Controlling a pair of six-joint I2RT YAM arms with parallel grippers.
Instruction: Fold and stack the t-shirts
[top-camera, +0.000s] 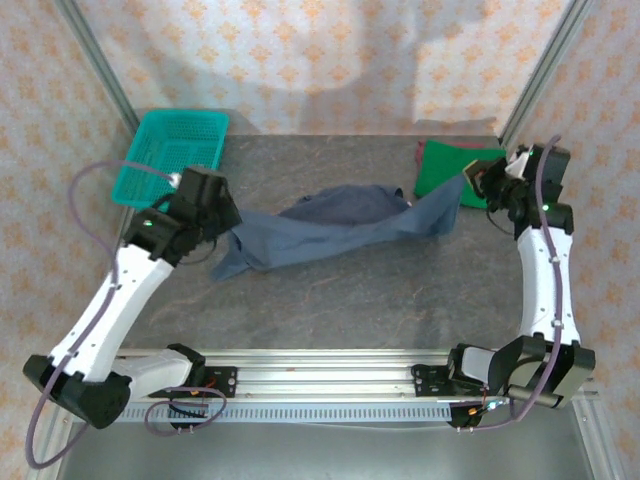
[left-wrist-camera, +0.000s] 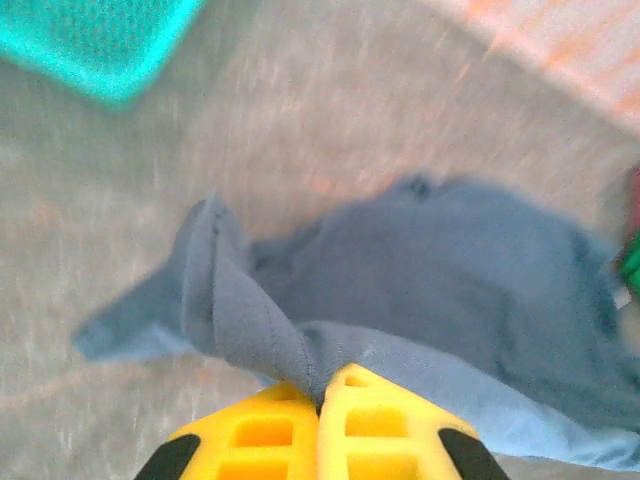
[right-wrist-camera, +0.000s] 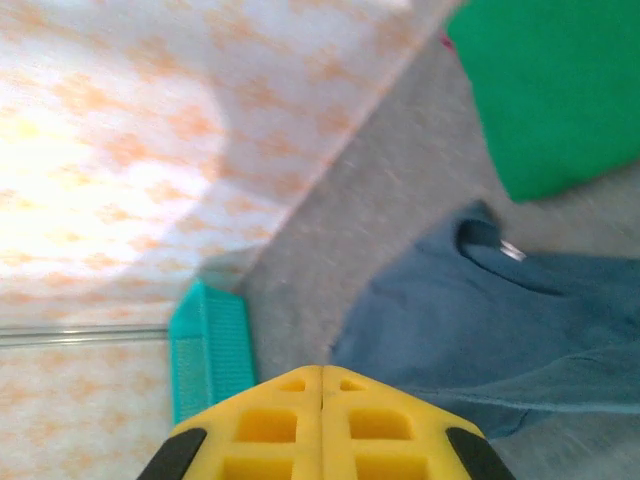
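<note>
The slate-blue t-shirt (top-camera: 330, 225) is sagging across the middle of the table (top-camera: 380, 290). The teal basket (top-camera: 178, 145) is sitting far left, the green t-shirt (top-camera: 450, 165) lying far right. My left gripper (left-wrist-camera: 320, 390) is clamping a fold of the blue one, my right gripper (right-wrist-camera: 322, 378) squeezing shut on its right end. Its collar tag (right-wrist-camera: 510, 250) is looking too blurry to read.

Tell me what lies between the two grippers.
The blue shirt, stretched from the left gripper to the right gripper, both shut on it. The top view shows it.
</note>
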